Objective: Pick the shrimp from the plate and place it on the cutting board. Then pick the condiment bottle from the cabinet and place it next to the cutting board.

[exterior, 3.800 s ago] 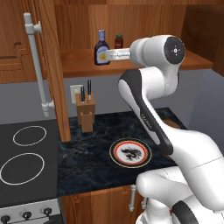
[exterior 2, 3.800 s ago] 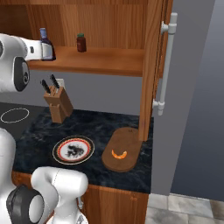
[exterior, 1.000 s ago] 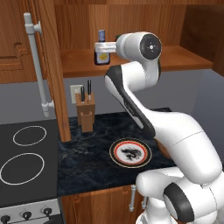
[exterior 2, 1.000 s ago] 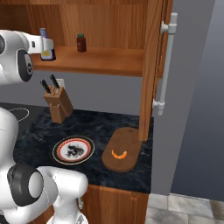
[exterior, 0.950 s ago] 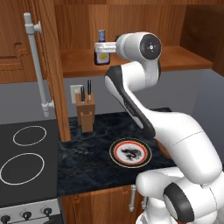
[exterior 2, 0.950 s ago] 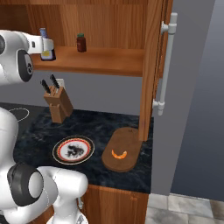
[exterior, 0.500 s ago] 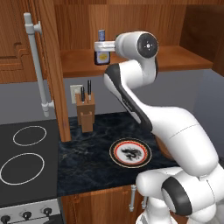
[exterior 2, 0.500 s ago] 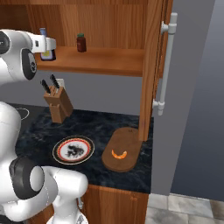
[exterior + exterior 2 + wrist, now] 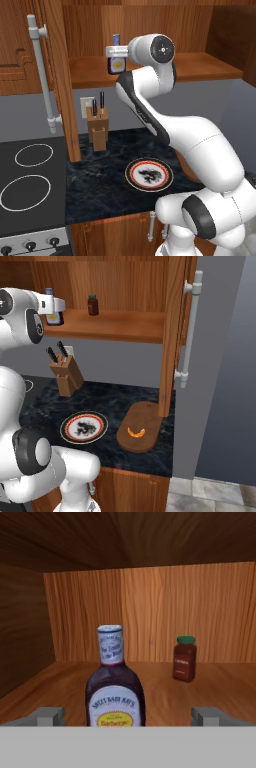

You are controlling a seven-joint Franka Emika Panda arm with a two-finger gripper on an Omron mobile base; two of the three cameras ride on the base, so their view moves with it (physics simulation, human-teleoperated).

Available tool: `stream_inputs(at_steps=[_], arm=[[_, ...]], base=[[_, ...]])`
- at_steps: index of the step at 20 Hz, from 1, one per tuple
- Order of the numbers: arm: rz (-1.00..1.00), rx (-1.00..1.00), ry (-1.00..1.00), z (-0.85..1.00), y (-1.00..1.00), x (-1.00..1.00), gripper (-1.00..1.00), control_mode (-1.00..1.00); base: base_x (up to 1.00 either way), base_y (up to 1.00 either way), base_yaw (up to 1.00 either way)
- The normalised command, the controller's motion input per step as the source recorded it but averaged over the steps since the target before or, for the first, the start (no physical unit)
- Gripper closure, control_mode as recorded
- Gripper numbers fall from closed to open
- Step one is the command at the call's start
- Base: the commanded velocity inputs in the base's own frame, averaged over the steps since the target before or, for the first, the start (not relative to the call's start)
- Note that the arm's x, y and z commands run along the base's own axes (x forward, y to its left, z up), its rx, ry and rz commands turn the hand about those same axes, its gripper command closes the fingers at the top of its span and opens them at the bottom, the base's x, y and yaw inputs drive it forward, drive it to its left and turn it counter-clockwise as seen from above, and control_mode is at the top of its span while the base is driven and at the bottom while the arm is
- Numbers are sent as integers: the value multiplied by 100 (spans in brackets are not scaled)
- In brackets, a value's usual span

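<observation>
Fingers spread wide, and I see the gripper (image 9: pixel 127 716) facing the condiment bottle (image 9: pixel 115 687) in the hand view, one finger tip at each side of it with clear space between, nothing gripped. From the left base view I have the gripper (image 9: pixel 116 52) reached up into the cabinet (image 9: pixel 150 30), level with the bottle (image 9: pixel 116 59), which stands upright on the wooden shelf (image 9: pixel 200 67). In the hand view a small red jar (image 9: pixel 184 658) sits on the shelf at about 2 o'clock from the bottle, farther back and well apart from it. In the right base view I read the shrimp (image 9: pixel 135 432) lying on the cutting board (image 9: pixel 138 427), and the plate (image 9: pixel 84 427) rests on the dark tabletop (image 9: pixel 115 401) at 9 o'clock from the board, near it but not touching. A knife block (image 9: pixel 65 375) stands at about 11 o'clock from the plate, against the wall.
</observation>
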Motion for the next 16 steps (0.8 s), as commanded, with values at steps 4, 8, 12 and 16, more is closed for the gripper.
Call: stream_inputs(at_steps=[4, 8, 12, 16], arm=[[-1, 0, 2, 0, 13, 15, -100, -100], [-1, 0, 1, 0, 11, 16, -100, -100], [0, 0, 0, 0, 8, 16, -100, -100], [0, 0, 0, 0, 3, 16, -100, -100]], base=[[0, 0, 0], [0, 0, 0], [0, 0, 0], [0, 0, 0]])
